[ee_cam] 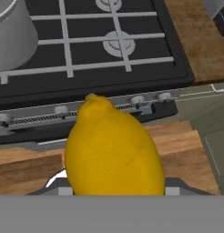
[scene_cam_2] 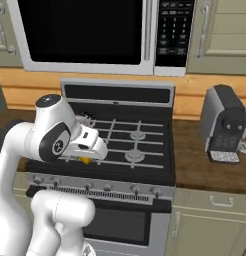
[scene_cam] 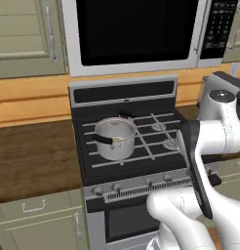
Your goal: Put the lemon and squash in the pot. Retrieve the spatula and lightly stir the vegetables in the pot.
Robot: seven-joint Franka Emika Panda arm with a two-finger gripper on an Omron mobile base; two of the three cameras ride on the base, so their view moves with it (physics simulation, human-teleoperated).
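The tool is clamped on the lemon, held above the stove's near edge, right of the pot on the left burner

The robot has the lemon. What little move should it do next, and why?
Probably carry the lemon up and over toward the pot. The gripper looks closed on the lemon, out in front of the stove, while the pot stands on the left burner, so the lemon isn't above it yet.
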